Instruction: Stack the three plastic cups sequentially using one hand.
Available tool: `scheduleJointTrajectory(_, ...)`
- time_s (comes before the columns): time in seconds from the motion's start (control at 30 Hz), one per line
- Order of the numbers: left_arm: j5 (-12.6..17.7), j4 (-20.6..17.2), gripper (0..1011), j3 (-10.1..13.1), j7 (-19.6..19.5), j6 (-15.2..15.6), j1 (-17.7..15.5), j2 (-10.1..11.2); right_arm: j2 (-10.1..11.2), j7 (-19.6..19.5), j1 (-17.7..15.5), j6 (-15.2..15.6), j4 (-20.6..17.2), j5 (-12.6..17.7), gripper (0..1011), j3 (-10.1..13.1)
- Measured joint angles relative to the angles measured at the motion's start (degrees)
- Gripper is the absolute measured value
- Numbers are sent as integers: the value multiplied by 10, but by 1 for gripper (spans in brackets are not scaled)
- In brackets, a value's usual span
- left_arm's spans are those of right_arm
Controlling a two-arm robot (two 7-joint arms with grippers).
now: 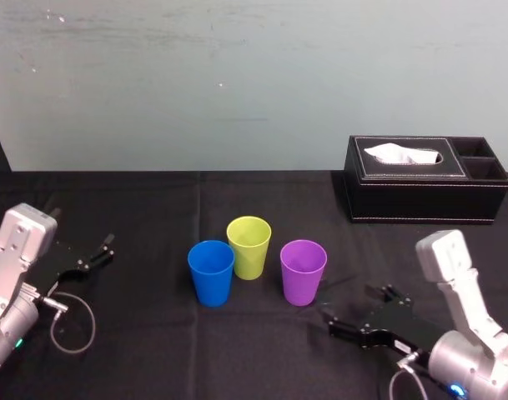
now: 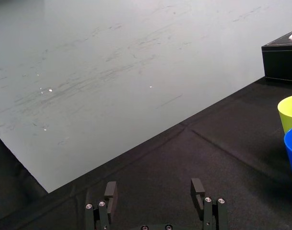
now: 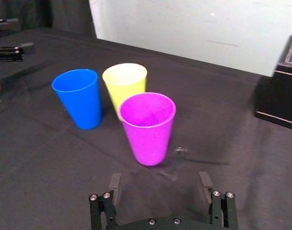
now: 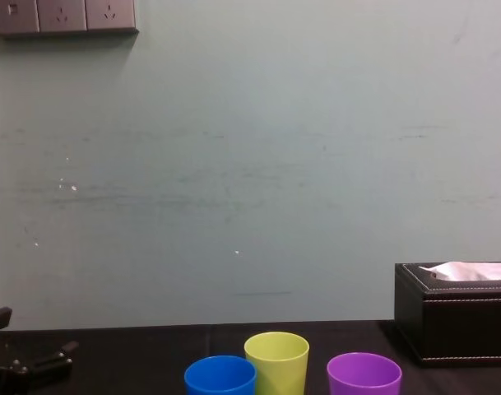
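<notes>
1. The bottom edge of the chest view is cutting off the blue cup (image 4: 220, 377), the yellow-green cup (image 4: 276, 362) and the purple cup (image 4: 364, 374), so their bases are not showing there. Its right edge is also cropping the tissue box (image 4: 456, 317).
2. In the left wrist view the picture's edge is slicing through the blue and yellow-green cups, leaving a sliver of each.
3. From the head view, it is hard to tell whether the blue and yellow-green cups are touching or just overlapping.
4. All three cups are standing upright, mouths up, in a tight group at the middle of the black table (image 1: 153, 358). The blue one is on the left, the purple one on the right, and the yellow-green one is between them and slightly farther back.
5. The right gripper (image 3: 159, 179) is sitting low on the near right, fingers spread apart and gripping nothing. The purple cup is standing just beyond it and slightly left, not touching it.
6. The left gripper (image 2: 154, 184) is lying at the left side, well apart from the cups, fingers likewise spread and empty.
</notes>
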Motion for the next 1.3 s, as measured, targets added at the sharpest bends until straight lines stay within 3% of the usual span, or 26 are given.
scheduleJointTrajectory(0.3, 0, 0, 1000, 0, 0, 0, 0, 0, -24, 9, 33, 24, 18, -32, 1004, -19)
scheduleJointTrajectory(0.63, 0, 0, 1000, 0, 0, 0, 0, 0, -65, 17, 75, 33, 76, -63, 1004, -34)
scheduleJointTrajectory(0.9, 0, 0, 1000, 0, 0, 0, 0, 0, -97, 20, 100, 17, 120, -83, 1004, -36)
scheduleJointTrajectory(1.3, 0, 0, 1000, 0, 0, 0, 0, 0, -129, 19, 118, -4, 158, -107, 1004, -33)
